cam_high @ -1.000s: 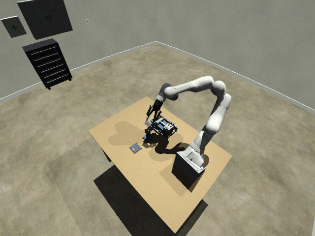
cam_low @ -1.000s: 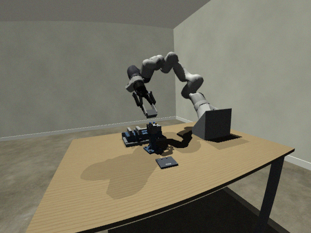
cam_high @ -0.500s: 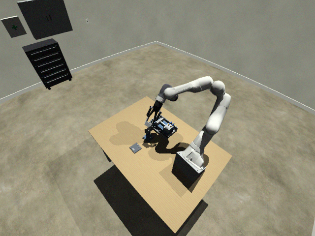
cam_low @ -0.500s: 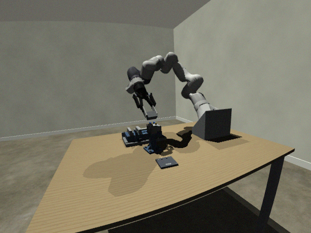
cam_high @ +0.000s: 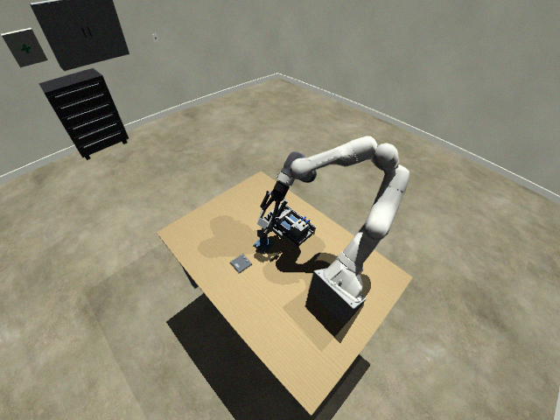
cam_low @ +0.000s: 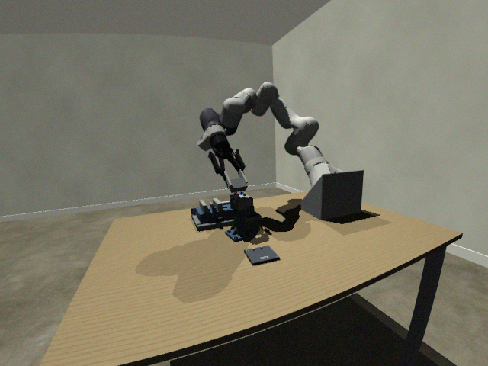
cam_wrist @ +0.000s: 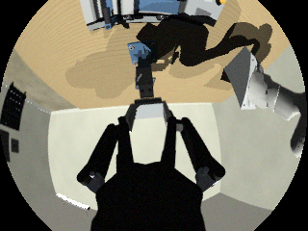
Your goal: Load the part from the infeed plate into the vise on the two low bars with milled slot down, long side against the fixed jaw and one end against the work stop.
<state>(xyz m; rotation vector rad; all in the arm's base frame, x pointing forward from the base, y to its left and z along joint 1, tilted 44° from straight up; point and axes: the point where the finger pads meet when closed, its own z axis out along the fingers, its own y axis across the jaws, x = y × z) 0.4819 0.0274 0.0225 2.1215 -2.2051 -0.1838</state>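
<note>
My gripper (cam_high: 265,220) (cam_low: 237,181) (cam_wrist: 148,108) is shut on the part (cam_high: 262,222) (cam_low: 239,184) (cam_wrist: 148,115), a small grey block, and holds it tilted in the air. The part hangs just above the dark V-block (cam_high: 262,244) (cam_low: 241,220) (cam_wrist: 142,69) on its blue foot. The vise (cam_high: 295,226) (cam_low: 210,214) stands open right behind the V-block, nothing between its jaws. The grey infeed plate (cam_high: 241,262) (cam_low: 261,255) lies bare in front of the V-block. I cannot tell which way the part's slot faces.
The wooden table (cam_high: 289,343) (cam_low: 157,315) carries the arm's dark pedestal (cam_high: 332,300) (cam_low: 335,194) at one end. A black drawer cabinet (cam_high: 85,111) stands far off by the wall.
</note>
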